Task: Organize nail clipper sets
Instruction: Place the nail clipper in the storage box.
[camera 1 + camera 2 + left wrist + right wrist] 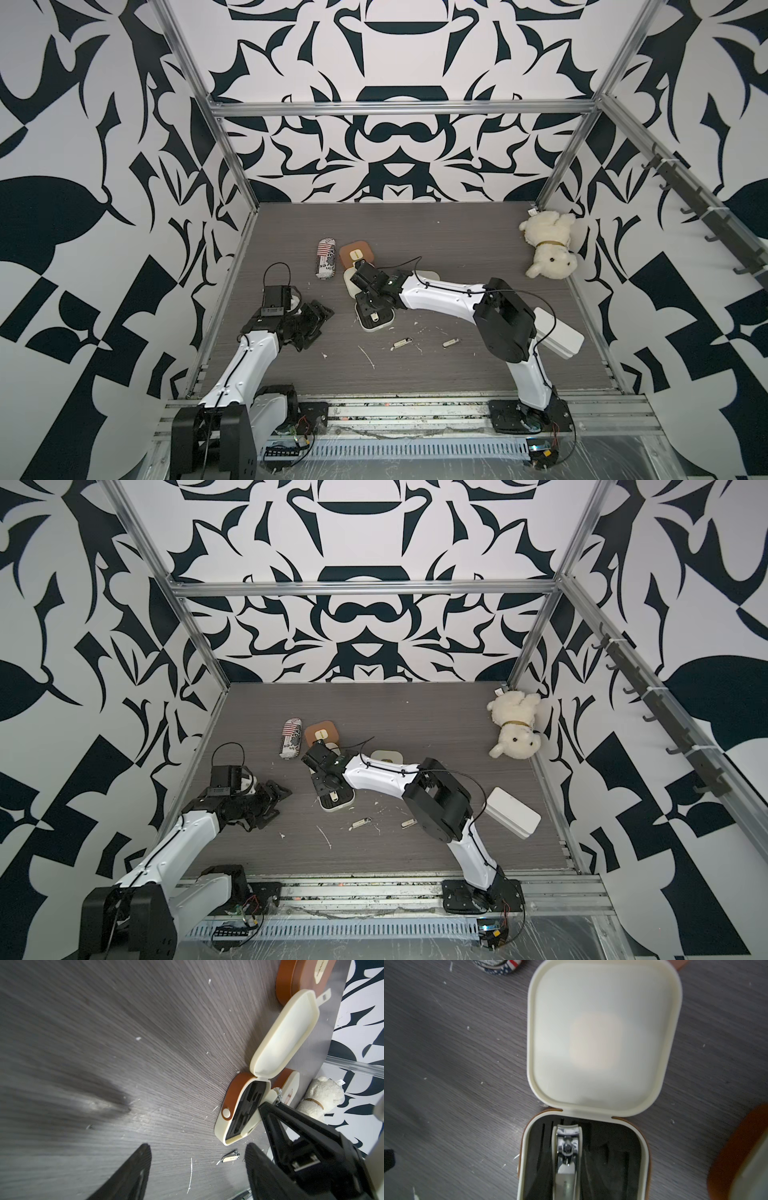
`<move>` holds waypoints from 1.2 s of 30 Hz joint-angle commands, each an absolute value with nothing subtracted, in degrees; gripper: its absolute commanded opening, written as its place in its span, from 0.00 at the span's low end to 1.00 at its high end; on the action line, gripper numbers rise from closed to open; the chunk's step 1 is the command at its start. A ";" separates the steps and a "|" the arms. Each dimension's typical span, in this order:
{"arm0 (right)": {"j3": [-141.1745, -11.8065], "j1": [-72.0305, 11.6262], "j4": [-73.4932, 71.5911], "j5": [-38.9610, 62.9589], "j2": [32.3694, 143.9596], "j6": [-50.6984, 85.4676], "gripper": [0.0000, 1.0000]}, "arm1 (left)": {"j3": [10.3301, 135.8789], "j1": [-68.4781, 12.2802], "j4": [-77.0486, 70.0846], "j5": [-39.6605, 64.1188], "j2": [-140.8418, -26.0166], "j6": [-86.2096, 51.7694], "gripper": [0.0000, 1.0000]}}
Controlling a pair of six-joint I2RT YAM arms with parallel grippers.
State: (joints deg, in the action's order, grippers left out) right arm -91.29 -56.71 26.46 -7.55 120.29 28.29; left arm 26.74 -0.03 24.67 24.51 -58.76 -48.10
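An open cream case (384, 326) lies mid-table, its lid (602, 1039) flat and its black insert (608, 1157) showing. My right gripper (368, 309) hangs over the base, shut on the handle end of a cream and metal clipper (568, 1157), whose head points toward the hinge. Its fingertips are hidden in the right wrist view. A shut brown case (351, 254) lies behind, and a shut cream case (430, 275) is half hidden by the right arm. Two small clippers (402, 343) (451, 343) lie loose in front. My left gripper (197, 1147) stands open and empty at the left.
A crushed striped can (327, 257) lies left of the brown case. A white plush dog (548, 245) sits in the back right corner. A white box (557, 332) rests at the right edge behind the right arm. White scraps dot the grey table (457, 249).
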 commanded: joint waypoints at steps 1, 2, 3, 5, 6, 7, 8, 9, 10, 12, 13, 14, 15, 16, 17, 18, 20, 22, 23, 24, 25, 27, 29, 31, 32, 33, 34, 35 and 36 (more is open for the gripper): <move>-90.86 -56.35 24.08 -8.97 118.83 27.36 0.10 | 26.05 -0.26 24.60 24.22 -58.42 -48.02 0.76; -90.63 -56.25 23.82 -8.96 118.74 27.25 0.10 | 25.98 -0.20 24.58 24.25 -58.42 -48.03 0.76; -90.46 -56.17 23.74 -8.96 118.71 27.17 0.11 | 25.85 -0.26 24.60 24.25 -58.42 -48.07 0.76; -90.10 -56.01 23.41 -8.89 118.56 27.02 0.11 | 25.59 -0.34 24.45 24.20 -58.45 -48.14 0.76; -90.09 -56.00 23.31 -8.83 118.56 26.98 0.10 | 25.56 -0.35 24.47 24.23 -58.38 -48.16 0.76; -90.04 -55.90 23.29 -8.79 118.69 27.02 0.11 | 25.44 -0.35 24.42 24.24 -58.42 -48.16 0.76; -90.04 -55.90 23.20 -8.62 118.82 26.98 0.10 | 25.33 -0.34 24.46 24.22 -58.44 -48.16 0.76; -90.00 -55.92 23.13 -8.57 118.91 26.98 0.11 | 25.35 -0.35 24.43 24.29 -58.45 -48.16 0.76; -89.95 -55.90 22.97 -8.46 119.06 27.02 0.10 | 25.35 -0.41 24.50 24.26 -58.43 -48.16 0.76; -89.90 -55.90 22.74 -8.26 119.42 26.96 0.11 | 25.33 -0.44 24.41 24.27 -58.43 -48.16 0.76; -89.96 -55.90 22.59 -8.18 119.52 26.98 0.11 | 25.35 -0.44 24.45 24.32 -58.38 -48.16 0.76; -89.91 -55.92 22.56 -8.13 119.70 27.03 0.11 | 25.40 -0.44 24.44 24.30 -58.44 -48.15 0.76; -89.74 -55.94 22.59 -8.00 119.86 27.11 0.11 | 25.48 -0.44 24.48 24.36 -58.55 -48.16 0.76; -89.57 -55.92 22.42 -7.91 119.90 27.08 0.11 | 25.49 -0.42 24.44 24.37 -58.65 -48.12 0.76; -89.28 -55.90 22.25 -7.83 119.95 27.07 0.10 | 25.49 -0.43 24.37 24.42 -58.71 -48.03 0.76; -88.85 -55.90 22.07 -7.83 119.88 27.15 0.10 | 25.44 -0.39 24.42 24.48 -58.80 -48.08 0.76; -87.93 -55.90 21.59 -7.58 119.63 27.29 0.10 | 25.46 -0.41 24.42 24.46 -58.79 -48.05 0.76; -86.60 -55.91 20.94 -7.39 119.19 27.42 0.10 | 25.51 -0.44 24.47 24.49 -58.88 -48.08 0.76; -85.79 -55.92 20.70 -7.38 118.94 27.59 0.10 | 25.54 -0.37 24.43 24.44 -58.91 -48.08 0.76; -85.16 -55.90 20.45 -7.36 118.72 27.84 0.10 | 25.49 -0.44 24.35 24.35 -58.97 -48.03 0.76; -84.36 -55.98 20.10 -7.15 118.44 28.07 0.10 | 25.58 -0.44 24.37 24.41 -59.02 -48.03 0.76; -82.99 -56.12 19.21 -6.66 117.76 28.57 0.10 | 25.80 -0.47 24.46 24.37 -59.10 -48.01 0.76; -81.74 -56.53 18.56 -6.59 117.02 28.90 0.10 | 25.91 -0.53 24.48 24.45 -59.05 -48.08 0.76; -80.69 -57.14 18.13 -6.57 116.18 29.05 0.10 | 26.18 -0.52 24.75 24.37 -58.88 -48.05 0.76; -80.22 -57.49 18.02 -6.44 115.82 29.18 0.10 | 26.45 -0.47 25.03 24.29 -58.78 -47.94 0.76; -79.83 -57.89 18.02 -6.39 115.51 29.33 0.10 | 26.87 -0.48 25.42 24.20 -58.62 -47.79 0.76; -79.44 -58.28 17.97 -6.18 115.24 29.60 0.10 | 27.25 -0.52 25.78 24.11 -58.52 -47.58 0.76; -78.88 -58.72 17.77 -6.00 114.91 30.00 0.10 | 27.79 -0.53 26.37 23.93 -58.36 -47.36 0.76; -78.21 -59.34 17.59 -6.00 114.64 30.34 0.10 | 28.32 -0.53 27.03 23.75 -58.11 -47.18 0.76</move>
